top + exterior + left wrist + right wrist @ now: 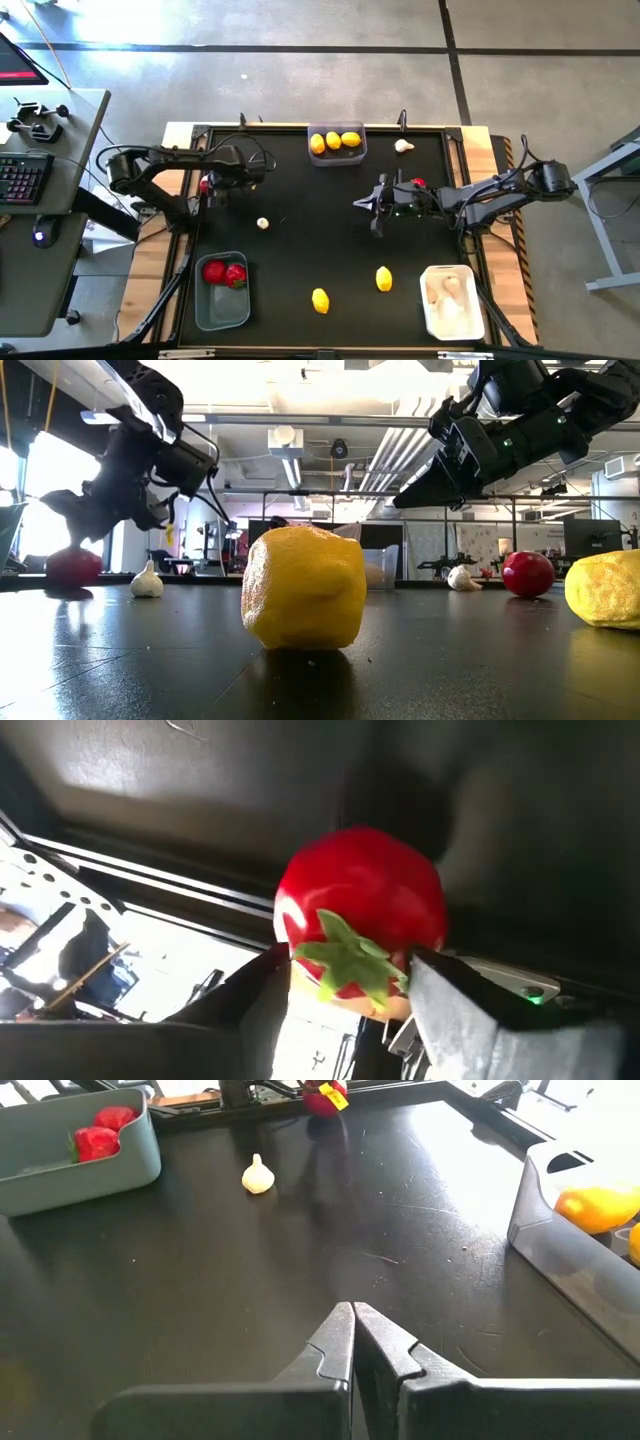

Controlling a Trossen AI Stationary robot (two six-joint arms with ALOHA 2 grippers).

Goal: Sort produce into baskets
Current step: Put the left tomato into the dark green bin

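Produce lies scattered on the black table (300,190); no readable writing on anything. Far basket (337,155) holds three lemons. Near-left basket (222,300) holds two strawberries (224,272). White basket (452,303) holds pale garlic bulbs. Loose: two lemons (350,289), garlic (262,224), another garlic (403,146), a tomato (417,183). Left gripper (207,186), at the table's left edge, has its fingers around a tomato (360,920). Right gripper (352,1342) hovers mid-table, fingers pressed together, empty.
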